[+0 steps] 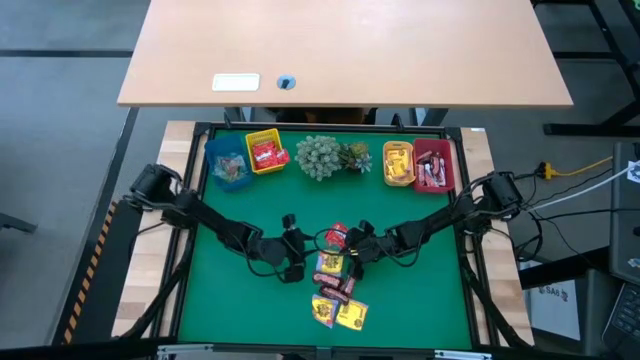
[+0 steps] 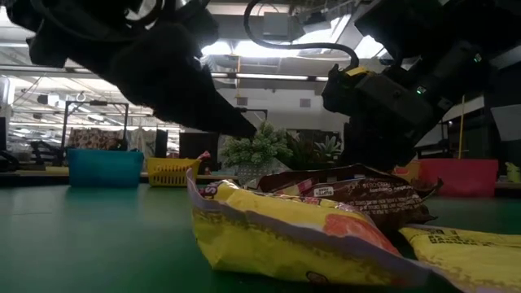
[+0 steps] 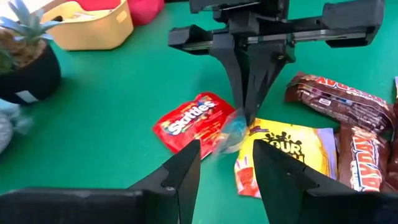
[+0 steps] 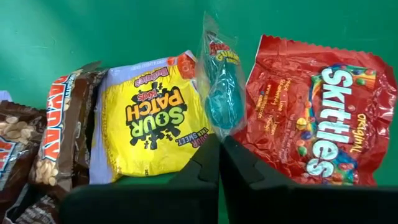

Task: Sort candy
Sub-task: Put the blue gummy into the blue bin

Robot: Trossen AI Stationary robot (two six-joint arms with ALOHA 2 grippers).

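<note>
- Right gripper (image 3: 249, 118) at the pile's top end, mid-mat; fingers pinched together on the edge of a clear wrapper (image 4: 221, 93) with a blue sweet inside; the wrapper stands between a red Skittles packet (image 4: 317, 112) and a yellow Sour Patch packet (image 4: 152, 121), overlapping both.
- Left gripper (image 3: 227, 168) just beside the pile, facing the right one across the clear wrapper; I see its fingers (image 3: 183, 171) parted with nothing between them; the wrapper lies just past the tips.
- Candy pile (image 1: 337, 285) on the green mat (image 1: 240, 310), running from between the grippers toward the near edge; red packet at the far end, brown bars (image 3: 339, 99) and yellow packets further down; two bars lie beside the Sour Patch packet in the left wrist view, touching it.
- Low view: a yellow packet (image 2: 277, 232) lies nearest the camera, a brown bar (image 2: 366, 195) on top behind it; both arms are dark shapes above.
- Bins along the far edge: blue (image 1: 227, 166) and yellow (image 1: 265, 153) on the left, orange (image 1: 398, 163) and red (image 1: 434, 166) on the right; each already has candy in it; plant cluster (image 1: 330, 156) between the two pairs.
- Wooden desk (image 1: 345, 50) beyond the mat.
</note>
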